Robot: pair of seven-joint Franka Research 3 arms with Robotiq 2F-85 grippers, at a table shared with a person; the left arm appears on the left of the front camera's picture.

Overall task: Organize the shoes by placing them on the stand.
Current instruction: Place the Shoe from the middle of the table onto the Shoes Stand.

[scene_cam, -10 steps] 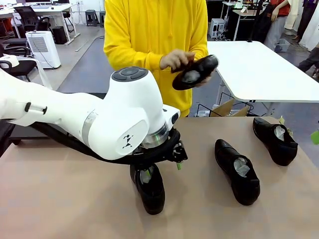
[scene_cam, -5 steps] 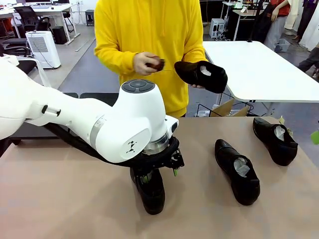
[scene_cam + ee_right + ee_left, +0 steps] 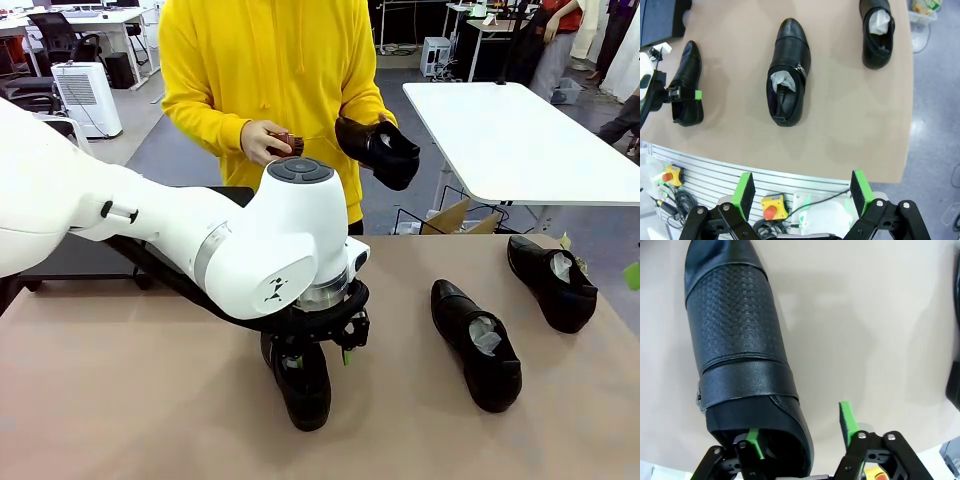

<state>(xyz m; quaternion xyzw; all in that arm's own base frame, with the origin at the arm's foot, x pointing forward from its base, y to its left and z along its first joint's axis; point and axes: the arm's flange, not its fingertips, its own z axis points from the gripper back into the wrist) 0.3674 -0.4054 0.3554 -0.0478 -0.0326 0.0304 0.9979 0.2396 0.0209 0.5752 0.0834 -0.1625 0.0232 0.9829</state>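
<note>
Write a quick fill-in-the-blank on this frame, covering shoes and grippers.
1. The person holds one shoe and a small ___.
2. ___ shoes lie on the table.
3. One finger of the left gripper sits ___ the left shoe.
4. The right gripper hangs ___.
Missing: brush; three; inside; open.

Four shoes (image 3: 305,395) (image 3: 478,350) (image 3: 550,280) (image 3: 385,150), one brush (image 3: 287,143), one person (image 3: 270,60), two robot hands (image 3: 800,430) (image 3: 803,192)

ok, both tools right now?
Left tool: open, straddling one heel wall of the shoe, not clamped.
Right tool: open, empty.
</note>
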